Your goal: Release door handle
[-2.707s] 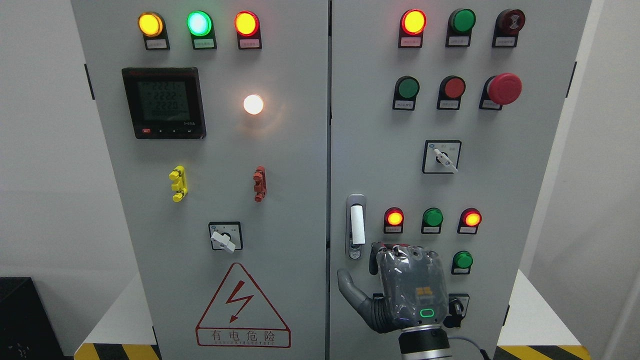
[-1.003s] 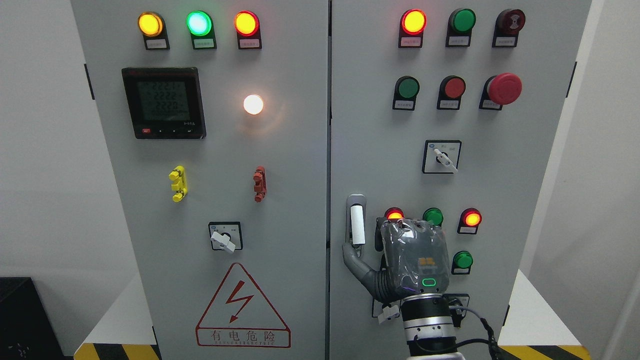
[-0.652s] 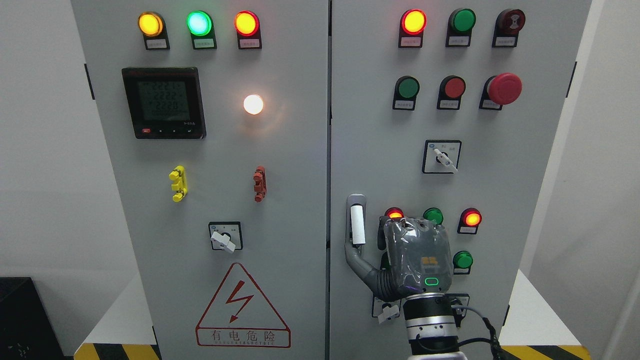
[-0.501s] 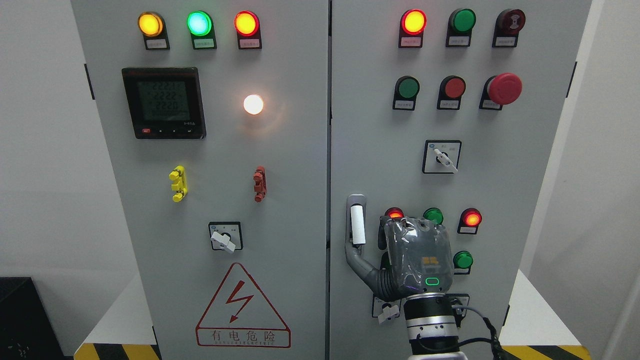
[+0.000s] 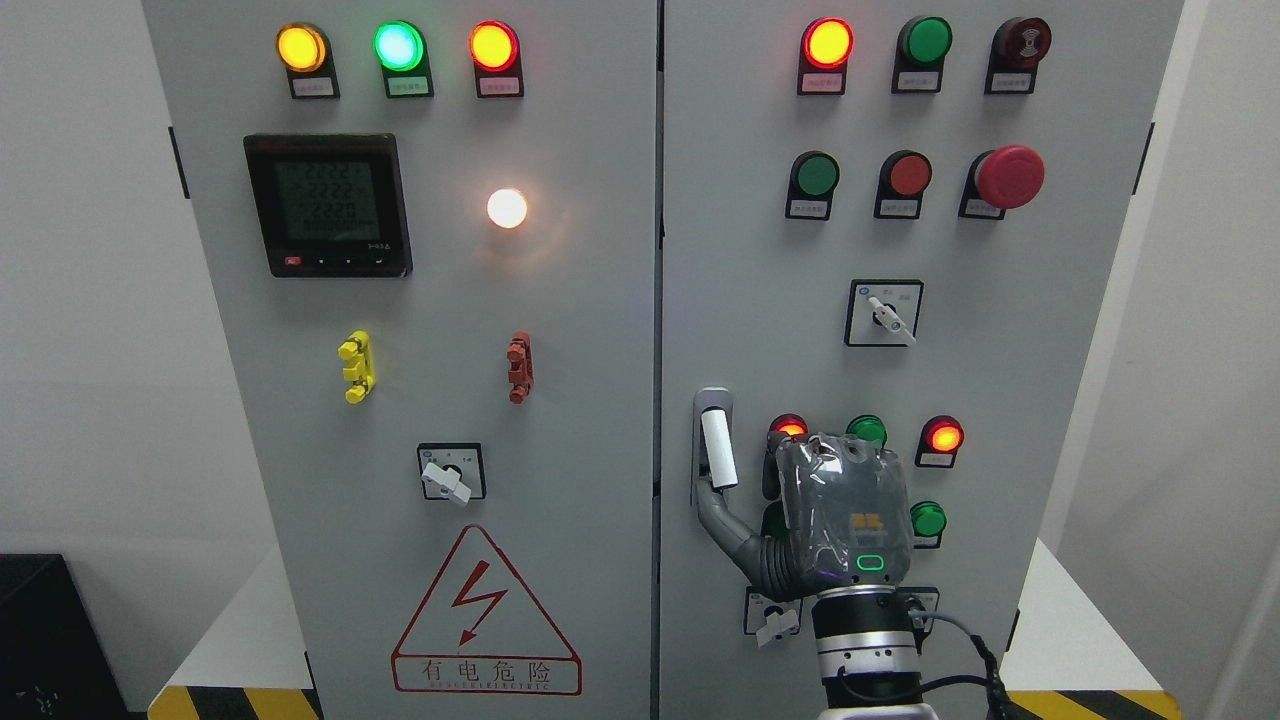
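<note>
The door handle (image 5: pixel 719 448), a white lever in a silver lock plate, sits at the left edge of the right cabinet door (image 5: pixel 760 300). The lever leans slightly, its lower end swung right. My right hand (image 5: pixel 845 510) comes up from the bottom edge, its grey back towards me, just right of and below the lever. Its thumb (image 5: pixel 718 512) stretches left and up, the tip against the plate right under the lever's lower end. The other fingers (image 5: pixel 769 470) are curled against the door right of the lever, not around it. The left arm is out of view.
Lit lamps and push buttons (image 5: pixel 945 437) crowd the door right of my hand. A rotary switch (image 5: pixel 884 313) and a red emergency button (image 5: pixel 1010 176) sit higher up. The left door (image 5: pixel 560 330) carries a meter (image 5: pixel 328 205), a switch (image 5: pixel 450 474) and a warning triangle (image 5: pixel 485 612).
My right hand rose from below the handle until the thumb met the lock plate. Since half a second ago the lever's lower end has swung right and the hand has shifted slightly right.
</note>
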Robot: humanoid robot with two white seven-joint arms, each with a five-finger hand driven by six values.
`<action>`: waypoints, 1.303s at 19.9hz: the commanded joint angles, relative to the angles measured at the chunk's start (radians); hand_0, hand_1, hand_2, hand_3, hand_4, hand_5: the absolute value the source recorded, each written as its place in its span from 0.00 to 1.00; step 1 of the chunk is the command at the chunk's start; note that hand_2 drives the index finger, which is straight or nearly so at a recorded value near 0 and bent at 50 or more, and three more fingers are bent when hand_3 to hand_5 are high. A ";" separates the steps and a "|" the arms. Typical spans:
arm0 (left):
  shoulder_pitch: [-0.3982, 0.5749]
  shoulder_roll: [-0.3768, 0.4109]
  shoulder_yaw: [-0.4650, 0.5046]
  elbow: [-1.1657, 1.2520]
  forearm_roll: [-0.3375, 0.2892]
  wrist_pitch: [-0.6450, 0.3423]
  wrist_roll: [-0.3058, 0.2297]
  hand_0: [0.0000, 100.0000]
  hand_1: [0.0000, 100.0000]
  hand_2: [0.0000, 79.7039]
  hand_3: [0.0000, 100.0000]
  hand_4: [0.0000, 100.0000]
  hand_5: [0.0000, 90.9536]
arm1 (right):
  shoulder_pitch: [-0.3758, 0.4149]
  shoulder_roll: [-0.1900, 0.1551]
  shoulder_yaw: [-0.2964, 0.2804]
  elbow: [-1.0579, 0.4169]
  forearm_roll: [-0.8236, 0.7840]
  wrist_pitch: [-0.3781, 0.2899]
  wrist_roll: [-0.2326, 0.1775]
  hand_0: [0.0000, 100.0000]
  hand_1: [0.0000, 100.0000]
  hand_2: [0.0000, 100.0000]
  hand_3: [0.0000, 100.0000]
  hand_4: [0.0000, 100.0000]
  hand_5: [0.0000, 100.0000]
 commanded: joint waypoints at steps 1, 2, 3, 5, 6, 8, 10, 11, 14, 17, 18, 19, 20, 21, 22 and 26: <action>0.000 0.000 -0.020 -0.017 0.000 0.000 -0.001 0.00 0.00 0.03 0.09 0.01 0.00 | 0.003 0.001 -0.012 -0.011 -0.001 0.001 -0.004 0.31 0.32 0.80 1.00 1.00 0.96; 0.000 0.000 -0.020 -0.017 0.000 0.000 -0.002 0.00 0.00 0.03 0.09 0.01 0.00 | 0.003 0.001 -0.012 -0.011 -0.001 0.001 -0.004 0.31 0.32 0.80 1.00 1.00 0.96; 0.000 0.000 -0.020 -0.017 0.000 0.000 -0.001 0.00 0.00 0.03 0.09 0.01 0.00 | 0.003 0.001 -0.012 -0.011 -0.001 0.001 -0.004 0.31 0.32 0.80 1.00 1.00 0.96; 0.000 0.000 -0.020 -0.017 0.000 0.000 -0.001 0.00 0.00 0.03 0.08 0.01 0.00 | 0.003 0.001 -0.017 -0.013 -0.001 0.001 -0.004 0.31 0.32 0.80 1.00 1.00 0.96; 0.000 0.000 -0.020 -0.017 0.000 0.000 -0.001 0.00 0.00 0.03 0.08 0.01 0.00 | 0.004 0.001 -0.019 -0.013 -0.001 0.001 -0.004 0.31 0.33 0.80 1.00 1.00 0.96; 0.000 0.000 -0.020 -0.015 0.000 0.000 -0.001 0.00 0.00 0.03 0.08 0.01 0.00 | 0.004 0.001 -0.019 -0.013 -0.001 0.001 -0.005 0.30 0.33 0.80 1.00 1.00 0.96; 0.000 0.000 -0.020 -0.017 0.000 0.000 -0.001 0.00 0.00 0.03 0.09 0.01 0.00 | 0.006 0.001 -0.019 -0.022 -0.001 0.001 -0.005 0.30 0.34 0.80 1.00 1.00 0.96; 0.000 0.000 -0.020 -0.017 0.000 0.000 -0.001 0.00 0.00 0.03 0.08 0.01 0.00 | 0.006 0.002 -0.019 -0.025 -0.001 0.001 -0.005 0.30 0.35 0.80 1.00 1.00 0.96; 0.000 0.000 -0.020 -0.017 0.000 0.000 -0.001 0.00 0.00 0.03 0.08 0.01 0.00 | 0.007 0.002 -0.020 -0.027 0.001 0.003 -0.005 0.30 0.35 0.80 1.00 1.00 0.96; 0.000 0.000 -0.020 -0.017 0.000 0.000 -0.001 0.00 0.00 0.03 0.08 0.01 0.00 | 0.009 0.001 -0.022 -0.027 0.001 0.003 -0.005 0.29 0.37 0.80 1.00 1.00 0.96; 0.000 0.000 -0.020 -0.017 0.000 0.000 -0.002 0.00 0.00 0.03 0.08 0.01 0.00 | 0.009 0.002 -0.022 -0.025 0.001 0.003 -0.005 0.29 0.37 0.80 1.00 1.00 0.96; 0.000 0.000 -0.020 -0.017 0.000 0.000 -0.001 0.00 0.00 0.03 0.08 0.01 0.00 | 0.009 0.002 -0.023 -0.027 0.001 0.003 -0.005 0.29 0.37 0.80 1.00 1.00 0.96; 0.000 0.000 -0.020 -0.017 0.000 0.000 -0.001 0.00 0.00 0.03 0.08 0.01 0.00 | 0.009 0.002 -0.028 -0.027 0.001 0.003 -0.005 0.29 0.37 0.80 1.00 1.00 0.96; 0.000 0.000 -0.020 -0.017 0.000 0.001 -0.001 0.00 0.00 0.03 0.08 0.01 0.00 | 0.009 0.002 -0.031 -0.027 0.001 0.003 -0.005 0.29 0.38 0.80 1.00 1.00 0.96; 0.000 0.000 -0.020 -0.017 0.000 0.000 -0.001 0.00 0.00 0.03 0.08 0.01 0.00 | 0.009 0.002 -0.031 -0.027 0.001 0.003 -0.007 0.29 0.38 0.80 1.00 1.00 0.96; 0.000 0.000 -0.020 -0.017 0.000 0.000 -0.001 0.00 0.00 0.03 0.08 0.01 0.00 | 0.009 0.002 -0.038 -0.031 0.001 0.003 -0.007 0.29 0.38 0.80 1.00 1.00 0.96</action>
